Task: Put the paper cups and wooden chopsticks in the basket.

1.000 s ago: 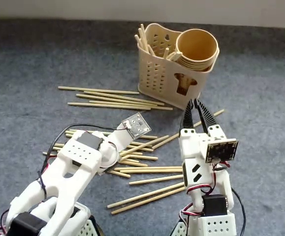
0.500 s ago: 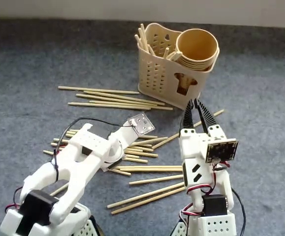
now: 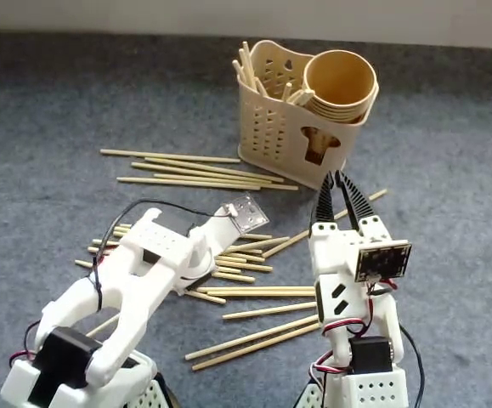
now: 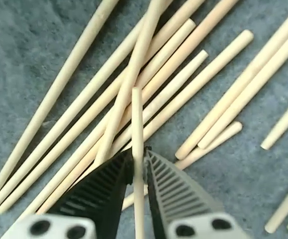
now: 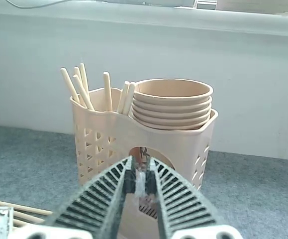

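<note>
The left end effector [image 4: 139, 151] is clamped on a single wooden chopstick [image 4: 137, 109], which runs straight out between its jaws, just above the heap of loose chopsticks [image 3: 258, 293] on the near half of the tabletop [image 3: 50, 110]. On my high view that arm is folded forward and pitched down over the heap. The right end effector [image 3: 334, 180] has its jaws drawn together with nothing in them. Its arm stands by the near edge and points at the basket [image 3: 267, 127], with the tips just short of the basket's front wall. The basket sits toward the far edge, about midway along it. I see a nested stack of paper cups [image 3: 340, 81] in the compartment nearer the right edge and several upright chopsticks [image 3: 247, 61] in the other. A second row of chopsticks [image 3: 186, 170] lies flat just beside the basket, on the side toward the left edge.
</note>
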You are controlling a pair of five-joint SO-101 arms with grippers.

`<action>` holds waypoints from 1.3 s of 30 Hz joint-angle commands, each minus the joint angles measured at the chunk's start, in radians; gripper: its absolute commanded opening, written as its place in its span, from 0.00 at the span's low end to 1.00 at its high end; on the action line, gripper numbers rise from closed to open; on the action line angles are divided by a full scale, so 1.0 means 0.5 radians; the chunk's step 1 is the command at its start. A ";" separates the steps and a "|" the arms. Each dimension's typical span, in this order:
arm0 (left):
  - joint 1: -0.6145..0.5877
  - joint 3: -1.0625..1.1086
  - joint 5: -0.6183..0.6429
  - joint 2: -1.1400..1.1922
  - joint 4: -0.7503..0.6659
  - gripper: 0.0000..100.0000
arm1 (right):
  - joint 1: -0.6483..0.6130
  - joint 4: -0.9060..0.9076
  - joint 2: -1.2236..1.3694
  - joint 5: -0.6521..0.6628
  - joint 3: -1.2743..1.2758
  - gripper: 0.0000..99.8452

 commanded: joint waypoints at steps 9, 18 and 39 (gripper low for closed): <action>0.008 -0.941 -0.009 -0.008 0.709 0.01 | -0.038 -0.011 -0.023 0.028 0.180 0.05; 0.008 -1.751 0.414 -0.005 0.890 0.01 | -0.038 -0.011 -0.023 0.028 0.180 0.05; 0.008 -2.364 1.544 0.011 -0.675 0.01 | -0.038 -0.011 -0.023 0.028 0.180 0.05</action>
